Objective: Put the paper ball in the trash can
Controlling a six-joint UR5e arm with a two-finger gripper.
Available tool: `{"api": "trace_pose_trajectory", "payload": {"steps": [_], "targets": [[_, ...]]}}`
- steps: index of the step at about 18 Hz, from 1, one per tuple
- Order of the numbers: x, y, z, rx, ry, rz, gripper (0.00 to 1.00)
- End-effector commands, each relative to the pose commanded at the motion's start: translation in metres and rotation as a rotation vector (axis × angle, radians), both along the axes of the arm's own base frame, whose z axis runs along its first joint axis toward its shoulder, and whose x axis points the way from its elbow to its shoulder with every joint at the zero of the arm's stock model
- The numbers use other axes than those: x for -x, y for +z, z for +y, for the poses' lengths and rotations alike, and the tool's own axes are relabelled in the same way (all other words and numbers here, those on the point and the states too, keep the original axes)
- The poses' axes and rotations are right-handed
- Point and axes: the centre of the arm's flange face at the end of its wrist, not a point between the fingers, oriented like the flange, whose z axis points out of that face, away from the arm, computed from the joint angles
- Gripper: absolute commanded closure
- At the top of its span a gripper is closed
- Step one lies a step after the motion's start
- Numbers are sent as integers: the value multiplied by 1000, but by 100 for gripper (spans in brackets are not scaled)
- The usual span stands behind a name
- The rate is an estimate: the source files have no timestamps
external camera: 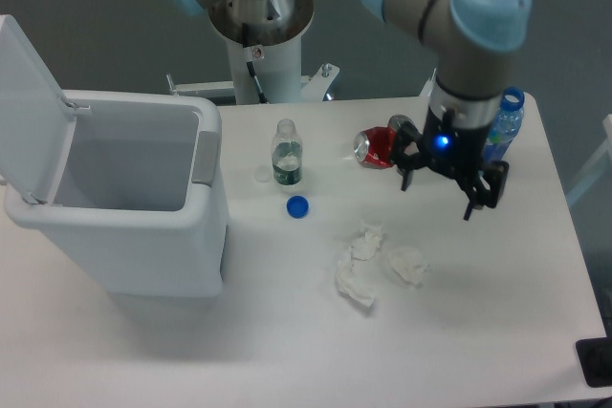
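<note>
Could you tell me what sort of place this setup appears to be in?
Probably a robotics lab or test bench. A robot arm on a pedestal holds its open end effector over a plain white table set with staged litter: a crushed red can, paper scraps and an open bin.

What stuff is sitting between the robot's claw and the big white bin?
The crushed red can, the small clear bottle and the blue cap sit on the table between the gripper and the trash can. The jaws are open and empty. Some crumpled paper is visible.
</note>
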Motion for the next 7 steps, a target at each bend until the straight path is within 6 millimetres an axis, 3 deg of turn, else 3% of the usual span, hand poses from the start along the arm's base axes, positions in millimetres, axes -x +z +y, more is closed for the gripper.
{"api": "trace_pose_trajectory", "payload": {"steps": [2,7], "targets": [[11,-10,-1,62,-30,12,0],[12,-10,-2,67,-56,14,0]]}}
